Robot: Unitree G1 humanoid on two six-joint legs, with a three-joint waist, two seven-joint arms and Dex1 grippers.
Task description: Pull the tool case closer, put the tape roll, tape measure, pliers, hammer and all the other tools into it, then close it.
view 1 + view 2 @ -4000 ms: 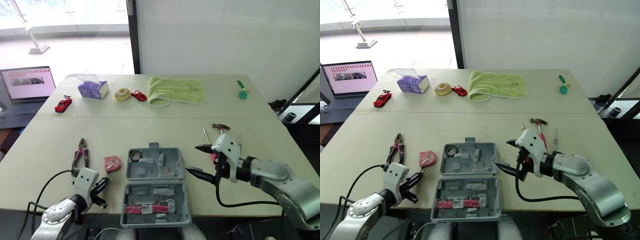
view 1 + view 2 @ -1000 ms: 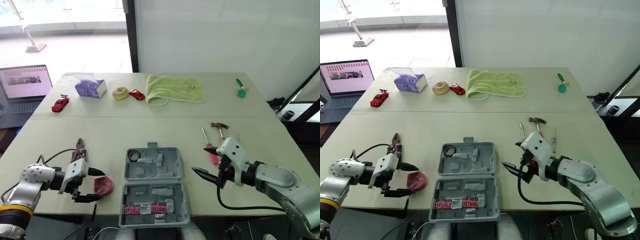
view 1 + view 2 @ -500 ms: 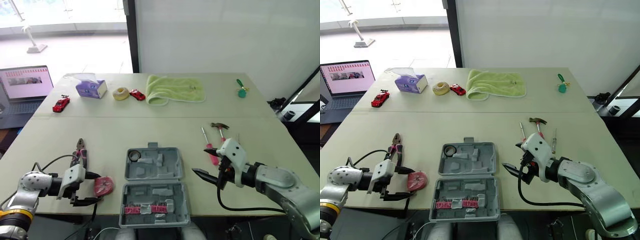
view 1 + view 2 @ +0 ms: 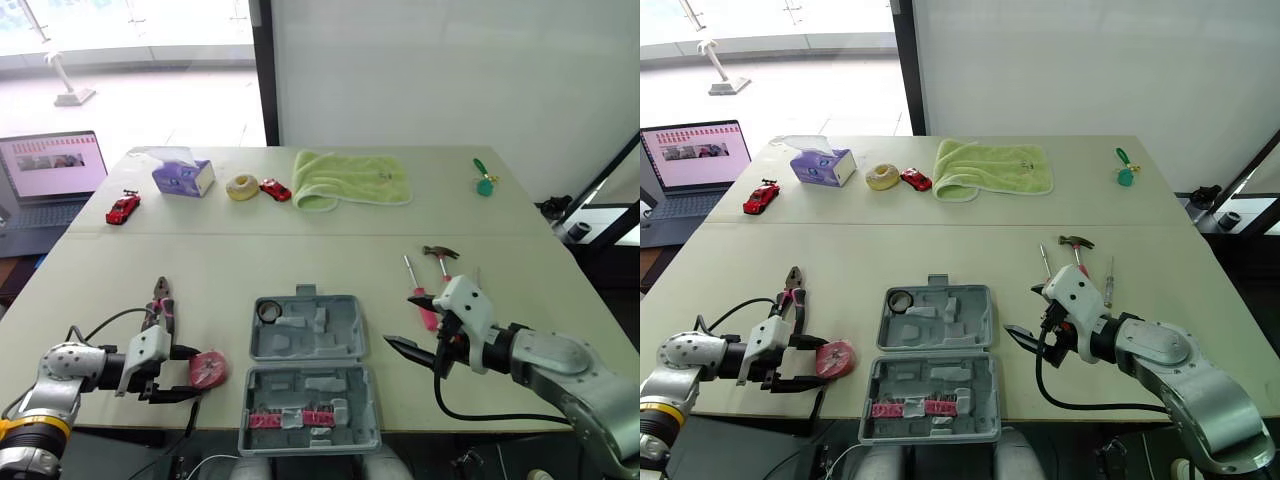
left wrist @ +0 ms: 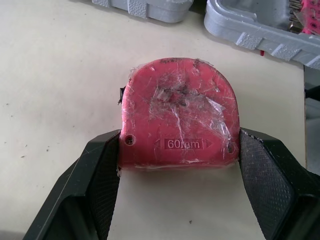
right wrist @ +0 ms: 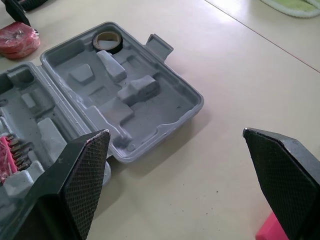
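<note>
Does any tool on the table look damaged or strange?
Yes. The tape measure, gripped by the left claw, seems wrapped in wrinkled, scuffed clear film with dark marks on top. Nothing else stands out.

Red tape measure (image 5: 179,117), grey tool case (image 4: 345,322), black cross-hatched fingers (image 5: 101,187), lime-green towel (image 4: 352,180).
</note>
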